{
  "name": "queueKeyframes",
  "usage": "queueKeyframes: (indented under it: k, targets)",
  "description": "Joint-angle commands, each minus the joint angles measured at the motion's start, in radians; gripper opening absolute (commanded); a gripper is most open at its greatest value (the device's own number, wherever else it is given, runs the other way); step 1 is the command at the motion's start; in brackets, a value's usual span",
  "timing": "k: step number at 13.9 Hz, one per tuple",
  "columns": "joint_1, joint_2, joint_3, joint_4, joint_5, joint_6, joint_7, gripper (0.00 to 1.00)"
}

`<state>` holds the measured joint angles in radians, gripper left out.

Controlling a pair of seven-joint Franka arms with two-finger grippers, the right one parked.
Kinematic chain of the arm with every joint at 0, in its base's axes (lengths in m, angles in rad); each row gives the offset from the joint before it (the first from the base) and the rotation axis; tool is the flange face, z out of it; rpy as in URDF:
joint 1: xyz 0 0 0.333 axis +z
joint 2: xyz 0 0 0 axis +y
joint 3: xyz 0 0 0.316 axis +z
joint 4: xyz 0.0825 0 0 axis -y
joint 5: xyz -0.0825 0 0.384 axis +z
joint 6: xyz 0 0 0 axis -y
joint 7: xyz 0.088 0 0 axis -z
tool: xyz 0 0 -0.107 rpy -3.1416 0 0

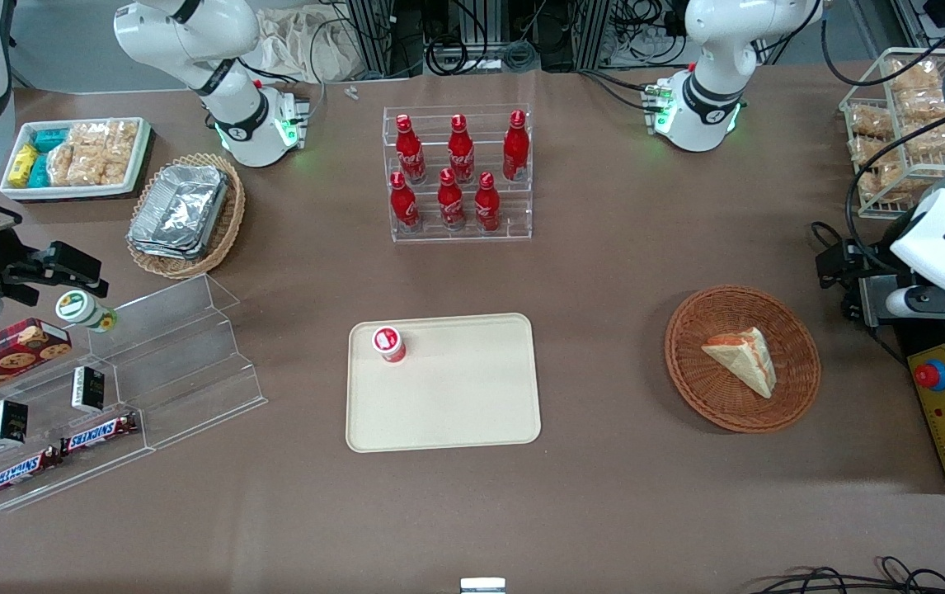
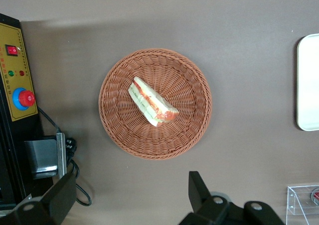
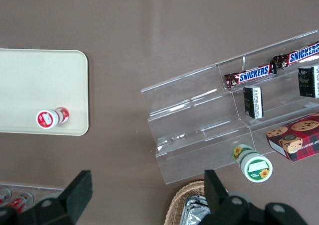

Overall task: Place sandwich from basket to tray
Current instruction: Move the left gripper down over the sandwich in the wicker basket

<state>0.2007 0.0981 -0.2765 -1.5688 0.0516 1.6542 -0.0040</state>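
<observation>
Pre-grasp: gripper (image 2: 127, 197) high above basket (image 2: 155, 103), jaws spread, empty; next, descend onto sandwich (image 2: 151, 101), then tray (image 1: 443, 382).

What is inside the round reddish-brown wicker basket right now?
Only the sandwich, lying flat on the basket floor. Whatever is beneath the wedge is covered. The pincer hovers open above the table beside the basket, touching nothing.

You are getting even, bright overhead light. Soft shadows are falling beside the basket (image 1: 742, 358) and tray (image 1: 443, 421). Glare is flaring on the foil containers (image 1: 179, 211) and acrylic shelf (image 1: 184, 355). The gripper (image 2: 130, 201), hanging above the table just beside the basket, is showing dark and slightly blurred.
</observation>
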Motion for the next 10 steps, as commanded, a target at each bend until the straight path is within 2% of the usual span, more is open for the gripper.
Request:
queueKeyframes:
  k: [1,6,10]
  targets:
    - [-0.006,0.008,0.003,0.015,0.004,-0.019,-0.017,1.0]
    - [-0.004,0.043,0.003,0.009,0.008,-0.021,-0.066,1.0]
    - [0.0,0.04,0.005,-0.083,-0.004,0.088,-0.293,1.0]
